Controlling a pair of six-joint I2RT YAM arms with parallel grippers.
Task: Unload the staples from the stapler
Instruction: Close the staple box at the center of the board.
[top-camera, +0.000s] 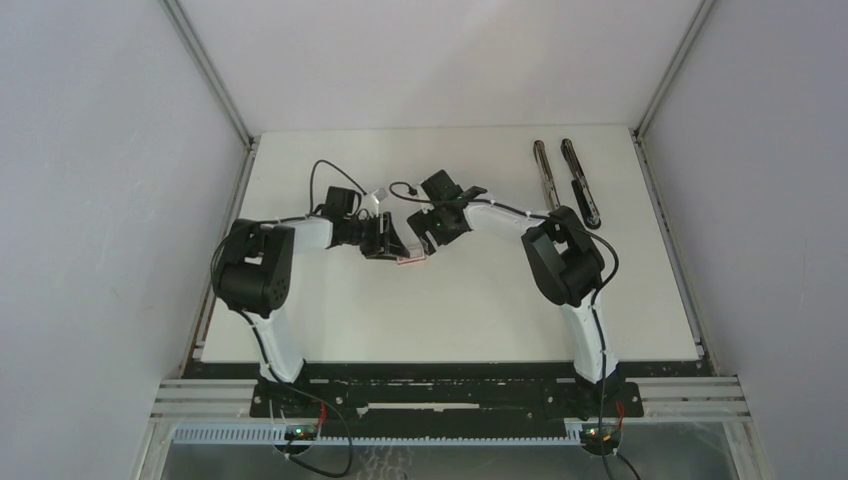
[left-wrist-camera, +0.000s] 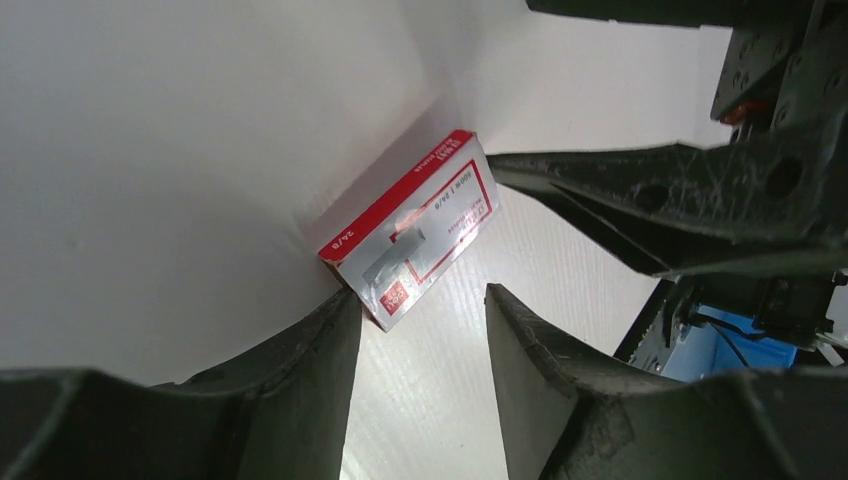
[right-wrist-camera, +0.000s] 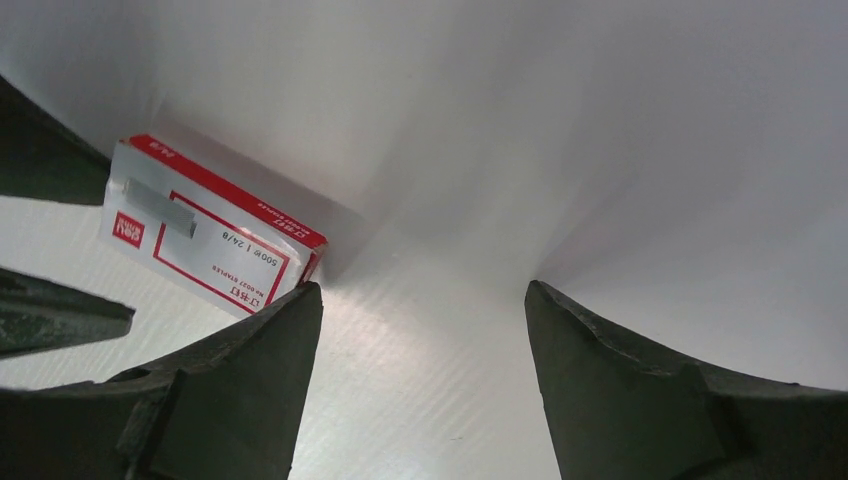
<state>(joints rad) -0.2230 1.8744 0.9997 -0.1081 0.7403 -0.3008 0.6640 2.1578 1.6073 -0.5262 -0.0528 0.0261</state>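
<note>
A flat white counter is seen from above, with a white-and-black robot arm bolted at each near corner. The left arm and the right arm are both bent inward toward the middle of the counter.

At the far right, close beside the right arm's elbow, a long black-and-silver metal stapler is laid with a second slim silvery bar just beside it. Whether the two are joined cannot be told, nor can anything inside them be made out.

The left end effector is held partly open and has hold of nothing. The right end effector is spread wide and empty. The two are pointed at each other across a small gap.

Between them, a small flat white-and-red cardboard box lies on the counter. It sits just beside one dark finger of the left end effector and one finger of the right, and is clamped by neither.

A short, thin silvery-grey strip of staples is seen on the box's top face (real metal or a printed picture cannot be told).
</note>
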